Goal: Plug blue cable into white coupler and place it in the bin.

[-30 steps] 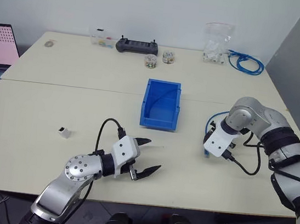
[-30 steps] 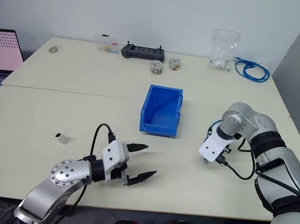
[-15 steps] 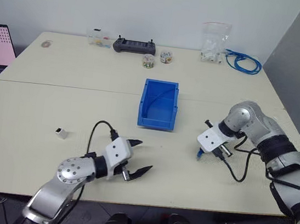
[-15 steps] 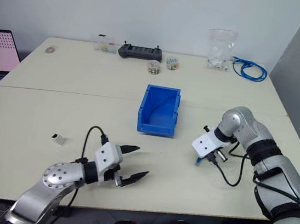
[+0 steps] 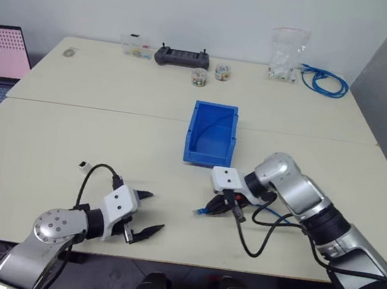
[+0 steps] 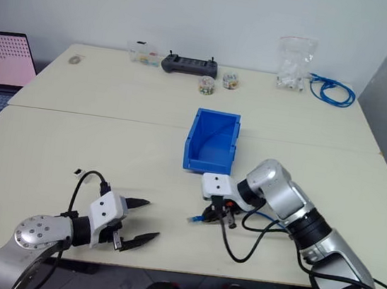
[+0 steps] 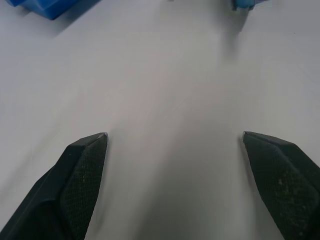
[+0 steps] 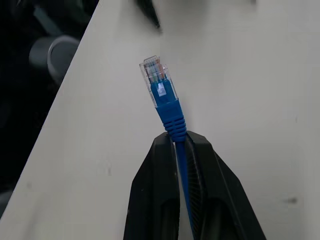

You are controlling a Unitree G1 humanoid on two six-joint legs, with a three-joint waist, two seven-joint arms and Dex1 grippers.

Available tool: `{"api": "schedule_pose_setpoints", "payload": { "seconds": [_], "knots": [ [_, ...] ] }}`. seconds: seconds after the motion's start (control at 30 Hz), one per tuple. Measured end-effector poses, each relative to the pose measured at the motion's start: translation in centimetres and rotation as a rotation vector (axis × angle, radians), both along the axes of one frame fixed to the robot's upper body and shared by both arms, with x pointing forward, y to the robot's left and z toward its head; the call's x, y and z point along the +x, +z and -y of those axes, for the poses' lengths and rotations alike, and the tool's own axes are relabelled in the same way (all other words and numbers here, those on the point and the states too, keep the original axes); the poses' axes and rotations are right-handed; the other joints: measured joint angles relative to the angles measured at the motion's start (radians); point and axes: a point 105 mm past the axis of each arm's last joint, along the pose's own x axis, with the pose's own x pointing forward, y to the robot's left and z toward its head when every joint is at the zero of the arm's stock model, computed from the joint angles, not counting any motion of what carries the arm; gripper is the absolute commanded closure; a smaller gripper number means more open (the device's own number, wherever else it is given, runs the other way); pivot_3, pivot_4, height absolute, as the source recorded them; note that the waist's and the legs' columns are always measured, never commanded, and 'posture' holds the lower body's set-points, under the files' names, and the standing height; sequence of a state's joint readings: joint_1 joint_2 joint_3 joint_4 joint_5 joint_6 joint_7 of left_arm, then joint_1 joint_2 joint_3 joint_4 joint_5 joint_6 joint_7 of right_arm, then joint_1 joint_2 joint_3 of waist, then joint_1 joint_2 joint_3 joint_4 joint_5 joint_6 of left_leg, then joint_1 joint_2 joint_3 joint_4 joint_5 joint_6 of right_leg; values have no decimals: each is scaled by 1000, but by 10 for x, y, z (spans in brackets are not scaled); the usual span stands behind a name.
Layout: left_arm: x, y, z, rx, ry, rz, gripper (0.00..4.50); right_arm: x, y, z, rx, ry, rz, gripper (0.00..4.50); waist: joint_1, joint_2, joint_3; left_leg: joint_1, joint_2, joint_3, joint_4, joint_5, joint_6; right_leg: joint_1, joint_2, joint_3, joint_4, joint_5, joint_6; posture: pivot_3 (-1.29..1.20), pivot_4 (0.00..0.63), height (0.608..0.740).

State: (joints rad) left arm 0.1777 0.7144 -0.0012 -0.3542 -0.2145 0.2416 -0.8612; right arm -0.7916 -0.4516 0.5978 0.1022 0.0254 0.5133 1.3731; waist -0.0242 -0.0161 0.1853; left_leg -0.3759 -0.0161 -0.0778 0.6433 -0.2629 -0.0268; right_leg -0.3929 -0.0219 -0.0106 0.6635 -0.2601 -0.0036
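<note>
The right gripper, two black fingers, is pinched tight on the thin bright-blue network cable, just behind its boot. The small clear plug sticks out free beyond the fingertips. In the head views this gripper hangs low over the pale table, with the plug aimed toward the left arm.

The left gripper hovers with its two black fingers spread wide, holding nothing. The tiny white plastic coupler block lies on the table beyond and outboard of it, well apart from its fingertips. The small bright-blue rectangular plastic bin stands just beyond the right gripper.

Judged from its look, the cable is light and fairly stiff over this short span, so a grip close to the plug should keep the tip steady. The plug's thin clear clip seems fragile. The coupler looks very light and smooth, likely to skid; taking it by two opposite side faces, socket left clear, seems best.

The right wrist view shows the plug's contacts and the exact grip point, which the head views cannot resolve. The head views alone place the coupler. The left wrist view shows its wide-spread fingers over bare table.
</note>
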Motion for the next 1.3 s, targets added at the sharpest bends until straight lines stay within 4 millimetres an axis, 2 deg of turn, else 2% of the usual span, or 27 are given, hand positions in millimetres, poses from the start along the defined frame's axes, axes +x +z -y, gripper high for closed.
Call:
{"api": "schedule_pose_setpoints", "payload": {
  "seconds": [0.1, 0.17, 0.23, 0.5, 0.6, 0.7, 0.83, 0.97, 1.1, 1.2, 1.3],
  "knots": [
    [0, 0, 0, -1, -8, 6, 0, 6, 3, -9, 42, -66, 14, 4467, -1, 0, 0, -2, 0, 0, 0, 0, 0, -3, 0, 0, 1, 0, 0, 0, 150, 740],
    [1, 0, -1, -2, -7, 7, 0, 11, 3, -16, 67, -100, 25, 3834, -2, 0, 0, -4, 0, 0, 0, 0, 0, -4, 0, 0, 1, 0, 0, 0, 150, 740],
    [2, 1, 0, -2, -12, 15, 0, 14, 3, -21, 85, -122, 32, 3575, -2, 0, 0, -6, 0, 1, 0, 0, 0, -7, 0, 0, 2, 0, 0, 0, 150, 740],
    [9, -1, -8, -10, 10, 5, 0, 19, 11, -27, 149, -194, 14, 1589, -3, 0, 0, -7, -1, 1, 1, 0, 0, -9, 0, 1, 3, 1, 1, 0, 150, 740],
    [15, 1, -12, -13, 23, 21, 0, 18, 25, -26, 203, -218, -8, 855, -2, 0, 0, -8, -1, 1, 1, 0, 0, -11, 0, 1, 4, 1, 1, 0, 150, 740],
    [24, 6, -17, -32, 57, 45, 0, 11, 37, -13, 259, -246, -22, 120, 2, -1, 0, -9, -1, 0, 1, 0, 0, -10, 0, 0, 3, 1, 1, 0, 150, 740],
    [28, 9, -14, -53, 45, 59, 0, -1, 33, 11, 307, -318, -71, 51, 2, -1, 0, -10, -2, 1, 1, 0, 0, -11, -1, 2, 2, 2, 3, 0, 150, 740],
    [34, 11, -5, -59, -11, 63, 0, -13, 29, 32, 363, -413, -43, 51, 1, -1, 0, -11, -2, 1, 1, 0, 0, -11, -1, 1, 3, 2, 3, 0, 150, 740],
    [36, 8, 5, -48, -66, 58, 0, -40, 19, 54, 360, -452, -62, 51, 4, -1, 0, -11, -3, 1, 2, 0, 0, -11, -1, 1, 3, 1, 5, 0, 150, 740],
    [41, 3, 10, -32, -94, 46, 0, -64, 12, 60, 334, -440, -84, 51, 2, -1, -1, -10, -3, 1, 2, 0, 0, -10, -1, 1, 3, -1, 8, 0, 150, 740],
    [48, 3, 14, -6, -128, 72, 0, -70, 11, 61, 332, -458, -71, 51, -4, -1, -1, -9, -2, 2, 2, 0, 0, -10, 0, 1, 3, 0, 9, 0, 150, 740]
  ]
}}
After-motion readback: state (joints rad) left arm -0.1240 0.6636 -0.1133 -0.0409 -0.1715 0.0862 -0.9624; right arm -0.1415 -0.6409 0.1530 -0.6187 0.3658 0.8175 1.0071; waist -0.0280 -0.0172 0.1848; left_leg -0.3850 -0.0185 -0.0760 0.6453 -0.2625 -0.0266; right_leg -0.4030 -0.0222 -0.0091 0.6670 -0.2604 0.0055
